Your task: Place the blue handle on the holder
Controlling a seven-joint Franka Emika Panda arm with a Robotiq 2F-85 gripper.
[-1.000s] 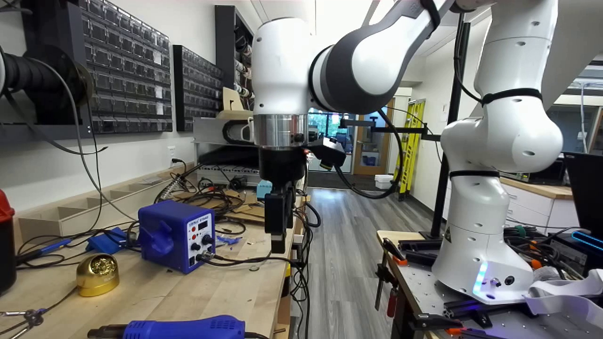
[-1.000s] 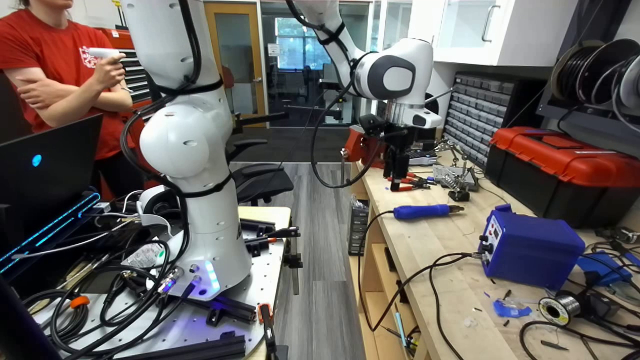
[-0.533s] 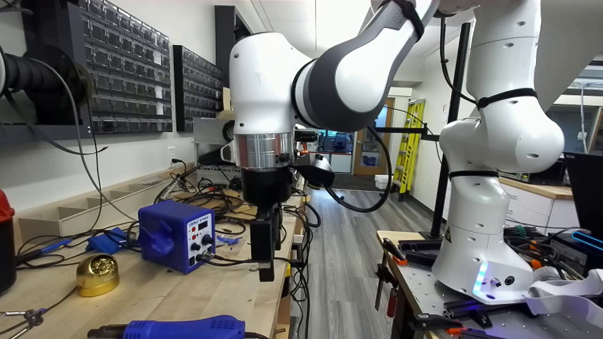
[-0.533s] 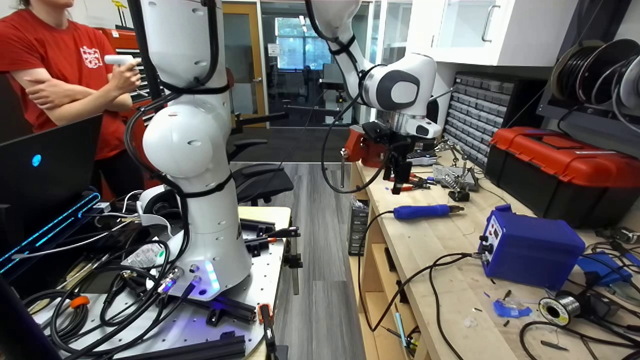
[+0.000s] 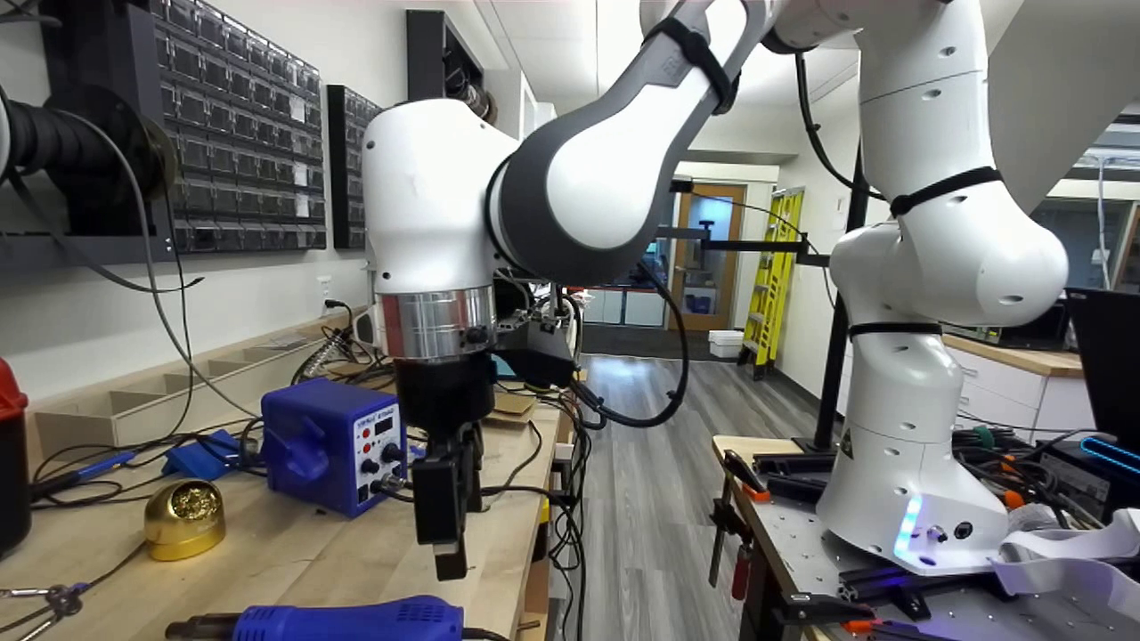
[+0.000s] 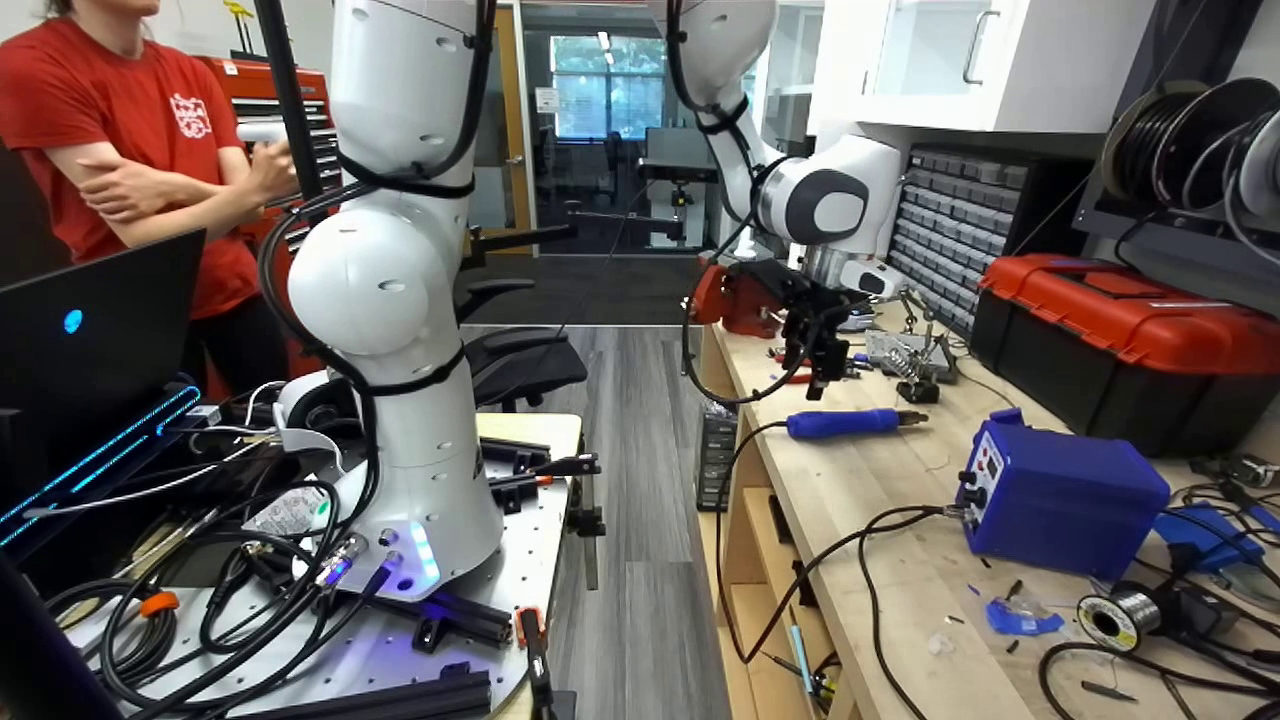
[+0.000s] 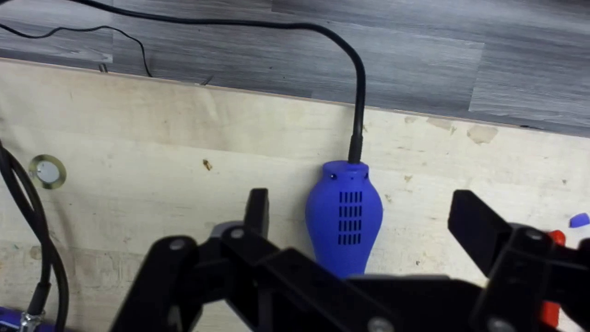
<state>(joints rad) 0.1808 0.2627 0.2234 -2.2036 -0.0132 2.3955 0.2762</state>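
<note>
Below the gripper [image 7: 359, 210], its 2 jaws spread wide and holding nothing, the blue handle [image 7: 345, 217] lies on the tabletop [image 7: 184, 129], probably rigid, fairly light and slightly slippery, so a grip across its narrower barrel [image 5: 307, 624] seems safest, minding drag from the cord [image 7: 361, 92].

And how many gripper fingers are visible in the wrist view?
2: in the picture, one finger is left of the blue handle, another finger right of it; none seems hidden.
</note>
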